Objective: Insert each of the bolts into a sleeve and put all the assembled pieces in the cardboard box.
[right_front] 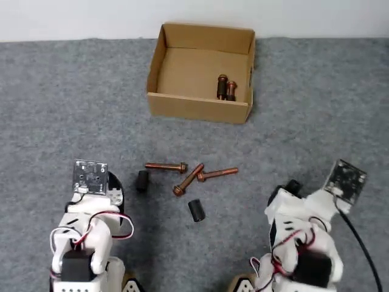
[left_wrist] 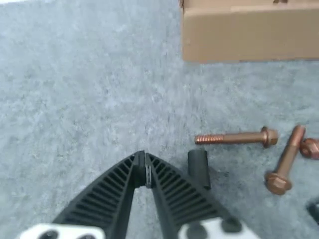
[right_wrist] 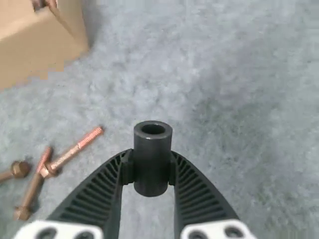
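While both arms sit at the near edge of the table (right_front: 61, 109):
Right gripper (right_wrist: 149, 162): grasping an upright sleeve (right_wrist: 152, 149).
Left gripper (left_wrist: 144, 164): clenched, empty, beside a loose sleeve (left_wrist: 198, 167).
Bolts (right_front: 188, 178): three, mid-table.
Box (right_front: 197, 108): far edge.

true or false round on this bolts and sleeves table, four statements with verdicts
1. The right gripper is shut on a black cylindrical sleeve. True.
2. Three copper-coloured bolts lie loose on the grey carpet. True.
3. The brown cardboard box is empty. False: copper-and-dark pieces lie inside it, near its right wall.
4. The left gripper holds a bolt. False: it is shut on nothing, and a loose black sleeve lies beside it on the carpet.
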Available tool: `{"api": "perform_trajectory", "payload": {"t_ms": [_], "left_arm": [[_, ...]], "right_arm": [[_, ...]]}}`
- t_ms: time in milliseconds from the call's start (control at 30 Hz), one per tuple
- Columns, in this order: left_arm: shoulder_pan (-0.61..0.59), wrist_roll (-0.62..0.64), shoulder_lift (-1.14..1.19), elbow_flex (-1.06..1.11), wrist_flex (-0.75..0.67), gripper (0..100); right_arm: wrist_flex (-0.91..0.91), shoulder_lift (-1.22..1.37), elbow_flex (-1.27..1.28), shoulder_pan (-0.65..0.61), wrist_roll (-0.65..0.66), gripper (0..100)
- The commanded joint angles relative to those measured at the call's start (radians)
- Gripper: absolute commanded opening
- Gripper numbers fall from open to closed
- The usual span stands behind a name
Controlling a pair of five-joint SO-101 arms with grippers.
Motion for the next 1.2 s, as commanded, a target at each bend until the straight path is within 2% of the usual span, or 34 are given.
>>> {"api": "perform_trajectory", "payload": {"t_ms": [0,133,267,400,533,600,800,1033,1167], "left_arm": [[0.005,-0.009,0.143,-0.137,0.02,1],[0.066,-0.009,0.416,-0.297,0.025,1],[0.18,-0.035,0.7,-0.444,0.025,1],[0.252,-0.227,0.961,-0.544,-0.005,1],[0.25,-0.52,1.211,-0.648,-0.046,1],[0.252,-0.586,1.332,-0.73,-0.025,1],[0.261,-0.697,1.653,-1.075,0.184,11],[0.293,-0.825,1.976,-1.495,0.448,11],[0.31,-0.827,2.157,-1.681,0.537,11]], "right_arm": [[0.002,-0.024,0.002,0.015,0.02,0.8],[-0.001,-0.024,0.005,0.013,0.018,0.8],[-0.001,-0.024,0.006,0.015,0.018,0.8],[-0.001,-0.024,0.006,0.015,0.018,0.8],[-0.001,-0.024,0.006,0.015,0.018,0.8],[-0.001,-0.024,0.006,0.015,0.017,0.8],[-0.002,-0.024,0.008,0.015,0.017,0.8],[-0.002,-0.024,0.008,0.015,0.017,0.8],[-0.002,-0.022,0.008,0.015,0.017,0.8]]}}
